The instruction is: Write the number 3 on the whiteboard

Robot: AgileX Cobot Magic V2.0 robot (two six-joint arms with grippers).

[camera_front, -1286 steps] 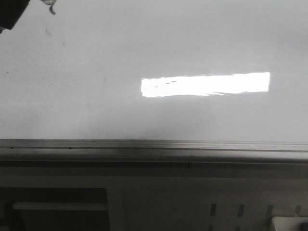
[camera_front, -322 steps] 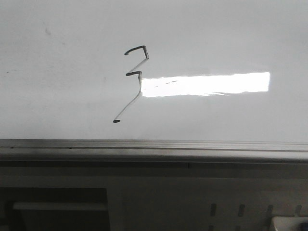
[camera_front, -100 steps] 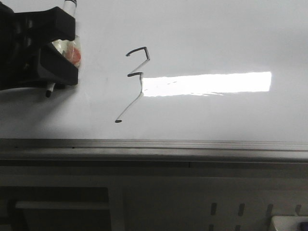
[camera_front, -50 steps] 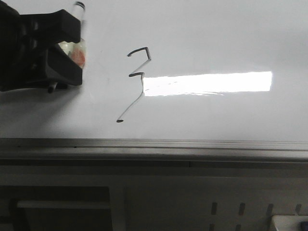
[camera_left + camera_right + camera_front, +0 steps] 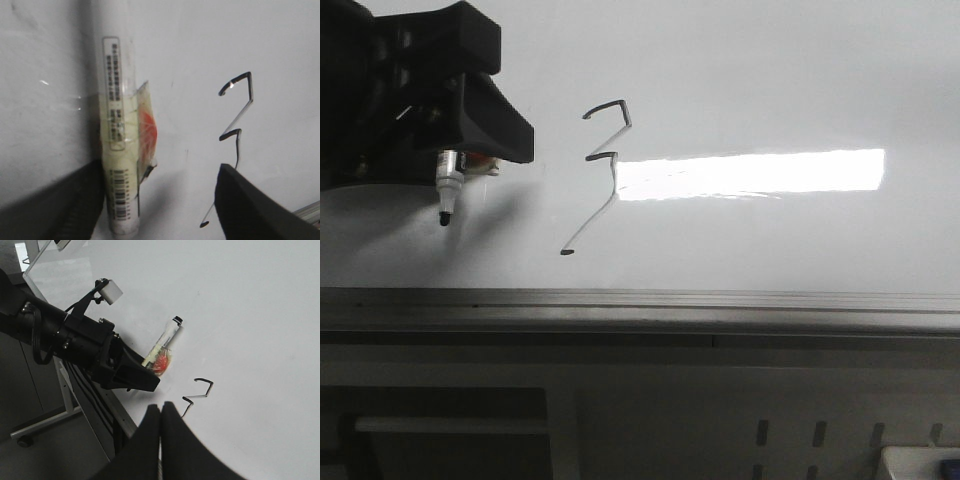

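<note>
1. The left gripper (image 5: 455, 150) is open around a marker pen (image 5: 116, 150); its black jaws stand wide apart, and the left wrist view shows a dark finger (image 5: 70, 207) against the pen's side.
2. The pen has a white barrel with a printed label, a barcode, and clear tape holding a red-orange patch. In the front view its black tip (image 5: 444, 217) points down toward the near rail, and whether it touches the surface cannot be told.
3. The right gripper (image 5: 160, 415) has its two dark jaws pressed together with nothing between them.
4. The number 3 (image 5: 600, 170) is a thin black angular zigzag: a short hooked top stroke, a second kink below it, then a long slanted tail ending in a dot (image 5: 566, 252). It lies on the whiteboard (image 5: 750, 70), beside the left gripper and apart from the pen tip.
5. A bright rectangular glare patch (image 5: 750, 174) begins at the middle of the number 3 and runs away from the left gripper.
6. The whiteboard's grey metal rail (image 5: 640, 300) runs along its near edge; below it is a dull grey slotted panel (image 5: 820, 435).
7. Nothing covers the number 3 in the front view; in the right wrist view the right jaws hide its tail.
</note>
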